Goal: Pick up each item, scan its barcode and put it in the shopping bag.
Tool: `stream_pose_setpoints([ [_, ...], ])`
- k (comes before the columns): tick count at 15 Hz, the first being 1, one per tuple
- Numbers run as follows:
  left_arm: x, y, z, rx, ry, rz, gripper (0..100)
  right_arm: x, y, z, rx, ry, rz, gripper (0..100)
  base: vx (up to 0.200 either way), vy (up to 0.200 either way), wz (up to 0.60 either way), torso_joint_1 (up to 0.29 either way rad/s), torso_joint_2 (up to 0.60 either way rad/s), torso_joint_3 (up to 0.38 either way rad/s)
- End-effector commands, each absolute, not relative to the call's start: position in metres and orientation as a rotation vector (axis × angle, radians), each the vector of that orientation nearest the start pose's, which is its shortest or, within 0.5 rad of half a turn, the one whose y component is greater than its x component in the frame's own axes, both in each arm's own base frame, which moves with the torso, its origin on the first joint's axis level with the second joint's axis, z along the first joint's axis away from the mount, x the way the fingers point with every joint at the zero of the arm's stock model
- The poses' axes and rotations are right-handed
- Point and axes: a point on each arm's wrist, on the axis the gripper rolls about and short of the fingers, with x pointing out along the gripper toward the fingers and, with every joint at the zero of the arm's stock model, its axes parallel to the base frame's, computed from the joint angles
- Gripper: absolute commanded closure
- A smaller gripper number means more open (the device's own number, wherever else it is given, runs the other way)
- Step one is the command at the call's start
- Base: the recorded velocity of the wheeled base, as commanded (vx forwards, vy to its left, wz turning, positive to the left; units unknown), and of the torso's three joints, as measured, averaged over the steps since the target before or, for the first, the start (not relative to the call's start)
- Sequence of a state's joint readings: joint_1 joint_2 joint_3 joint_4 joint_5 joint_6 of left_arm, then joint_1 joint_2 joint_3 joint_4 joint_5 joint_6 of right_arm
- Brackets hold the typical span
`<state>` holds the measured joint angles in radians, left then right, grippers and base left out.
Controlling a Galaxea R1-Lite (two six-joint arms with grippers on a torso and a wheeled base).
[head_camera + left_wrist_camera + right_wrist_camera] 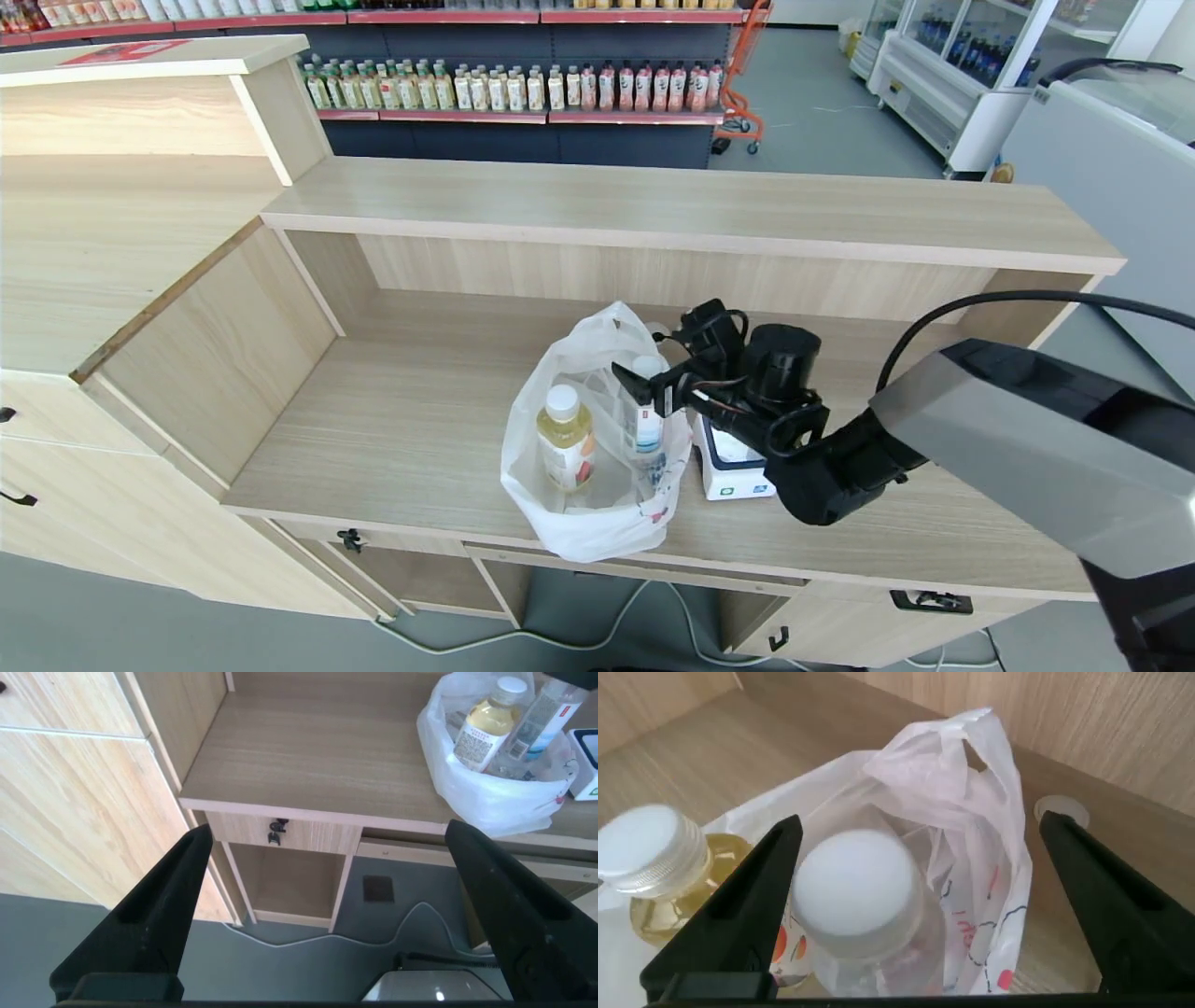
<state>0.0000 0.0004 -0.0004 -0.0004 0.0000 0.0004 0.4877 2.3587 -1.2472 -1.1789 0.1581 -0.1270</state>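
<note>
Bagging step: your right hand (917, 826), released, straddles the clear bottle (854, 891) standing inside the shopping bag (597, 534). Next, draw the hand back to the right without snagging the bag's handles.

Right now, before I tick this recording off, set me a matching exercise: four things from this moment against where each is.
Things:
1. yellow-drink bottle
2. clear bottle
3. white scanner
4. left gripper

Places:
A. open, out past the front edge of the counter
B. on the counter beside the shopping bag
C. in the bag, between the fingers of the open right gripper
D. in the bag, on the side away from the scanner

Pairs: 1-D, 2-C, 3-B, 4-A
</note>
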Motion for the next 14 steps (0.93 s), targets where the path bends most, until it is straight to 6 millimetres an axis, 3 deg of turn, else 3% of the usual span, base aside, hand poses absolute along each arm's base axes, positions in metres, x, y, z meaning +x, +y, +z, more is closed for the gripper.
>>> stream_pose_setpoints([
  [1,-0.023,0.000,0.076,0.000,-0.002,0.000,0,0.397,0.199,0.138,-0.071,-0.168,0.607,0,0.000,0.000,0.00,0.000,0.00,0.000],
  [4,-0.023,0.000,0.076,0.000,-0.002,0.000,0,0.383,0.178,0.168,-0.028,-0.172,0.578,0,0.000,0.000,0.00,0.000,0.00,0.000],
  [5,-0.023,0.000,0.076,-0.003,0.002,0.000,0,0.372,0.160,0.184,-0.029,-0.150,0.542,0,0.000,0.000,0.00,0.000,0.00,0.000],
  [7,-0.023,0.000,0.076,-0.003,0.002,0.000,0,0.350,0.116,0.198,-0.052,-0.097,0.362,0,0.000,0.000,0.00,0.000,0.00,0.000],
  [9,-0.023,0.000,0.076,-0.003,0.000,0.000,0,0.306,0.061,0.199,-0.101,0.041,0.105,0,0.000,0.000,0.00,0.000,0.00,0.000],
  [10,-0.023,0.000,0.076,-0.003,0.000,0.000,0,0.293,0.050,0.196,-0.105,0.084,0.055,0,0.000,0.000,0.00,0.000,0.00,0.000],
  [11,-0.023,0.000,0.076,-0.003,0.002,0.000,0,0.261,0.023,0.193,-0.110,0.155,-0.048,0,0.000,0.000,0.00,0.000,0.00,0.000],
  [12,-0.023,0.000,0.076,-0.003,-0.002,0.000,0,0.239,0.009,0.189,-0.109,0.177,-0.101,0,0.000,0.000,0.00,0.000,0.00,0.000],
  [14,-0.023,0.000,0.076,-0.003,0.002,0.000,0,0.195,0.001,0.185,-0.105,0.164,-0.132,0,0.000,0.000,0.00,0.000,0.00,0.000],
])
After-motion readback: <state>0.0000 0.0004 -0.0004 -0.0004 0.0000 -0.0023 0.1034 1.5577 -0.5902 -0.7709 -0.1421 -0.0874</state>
